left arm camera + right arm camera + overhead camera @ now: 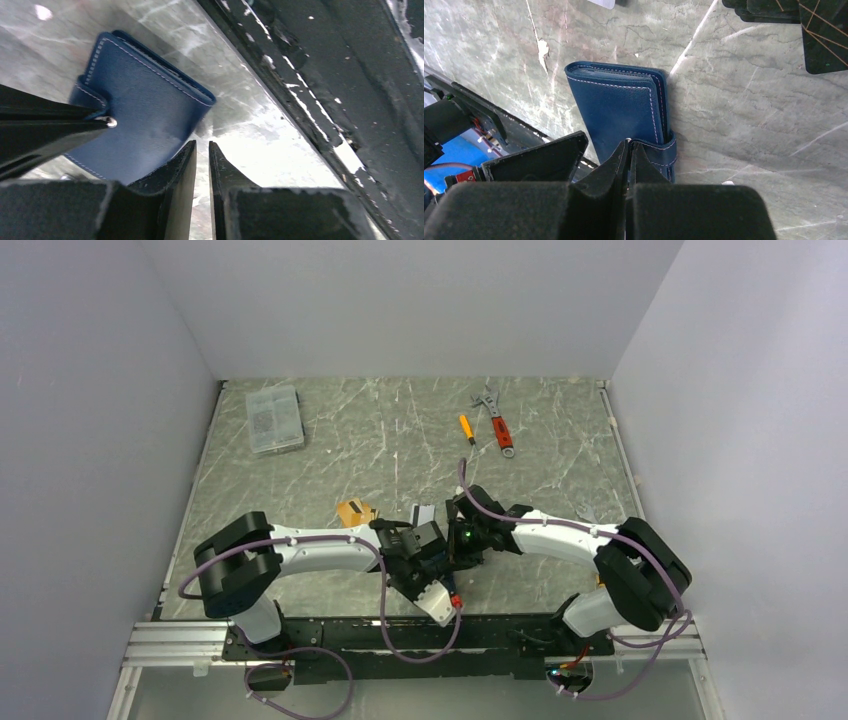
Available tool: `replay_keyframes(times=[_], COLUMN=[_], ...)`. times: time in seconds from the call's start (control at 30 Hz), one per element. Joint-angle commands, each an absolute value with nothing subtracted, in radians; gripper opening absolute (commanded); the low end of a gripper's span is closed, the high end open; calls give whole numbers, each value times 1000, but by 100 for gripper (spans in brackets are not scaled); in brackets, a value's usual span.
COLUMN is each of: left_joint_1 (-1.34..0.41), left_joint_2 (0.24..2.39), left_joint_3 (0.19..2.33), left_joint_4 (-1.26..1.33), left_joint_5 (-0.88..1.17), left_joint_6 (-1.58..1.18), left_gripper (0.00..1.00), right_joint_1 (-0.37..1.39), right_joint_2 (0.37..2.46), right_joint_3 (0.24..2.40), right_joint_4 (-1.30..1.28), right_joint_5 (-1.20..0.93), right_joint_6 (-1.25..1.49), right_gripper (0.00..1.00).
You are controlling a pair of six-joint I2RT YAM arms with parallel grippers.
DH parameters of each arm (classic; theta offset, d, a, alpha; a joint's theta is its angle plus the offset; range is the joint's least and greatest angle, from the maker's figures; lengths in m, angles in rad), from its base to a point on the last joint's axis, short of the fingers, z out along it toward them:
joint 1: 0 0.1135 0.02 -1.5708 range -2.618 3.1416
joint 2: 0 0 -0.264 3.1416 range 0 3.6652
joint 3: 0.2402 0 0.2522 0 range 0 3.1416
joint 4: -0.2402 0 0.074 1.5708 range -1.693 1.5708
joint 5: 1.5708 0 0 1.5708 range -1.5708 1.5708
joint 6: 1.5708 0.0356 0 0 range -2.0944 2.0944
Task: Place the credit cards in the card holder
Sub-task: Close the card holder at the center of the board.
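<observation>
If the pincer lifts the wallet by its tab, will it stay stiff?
The wallet looks like soft stitched leather, so it probably flexes. Its thin tab likely bends, so the body may hang and swing. Lying flat, it should slide, not roll.

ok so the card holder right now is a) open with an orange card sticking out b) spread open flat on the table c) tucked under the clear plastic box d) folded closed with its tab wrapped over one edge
d: the right wrist view shows the card holder folded closed, both covers stacked, with its tab wrapped over one edge and no card showing from it.
</observation>
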State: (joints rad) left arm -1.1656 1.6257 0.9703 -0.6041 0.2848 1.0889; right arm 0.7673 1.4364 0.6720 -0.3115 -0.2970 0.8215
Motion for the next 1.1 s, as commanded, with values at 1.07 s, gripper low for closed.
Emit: replay_keyframes(times=[1.07], left_joint_1=[-1166], left_joint_2=[1707], left_joint_3=[987], left_joint_4=[-543], left_joint_5=[215], left_joint_6=[1096], left_gripper=[18], right_joint_1=[768], right_joint_2=[1476], right_joint_3=[796], right_joint_4=[-464], right_joint_5=[-256], right_joint_6=[747], right_gripper=[15])
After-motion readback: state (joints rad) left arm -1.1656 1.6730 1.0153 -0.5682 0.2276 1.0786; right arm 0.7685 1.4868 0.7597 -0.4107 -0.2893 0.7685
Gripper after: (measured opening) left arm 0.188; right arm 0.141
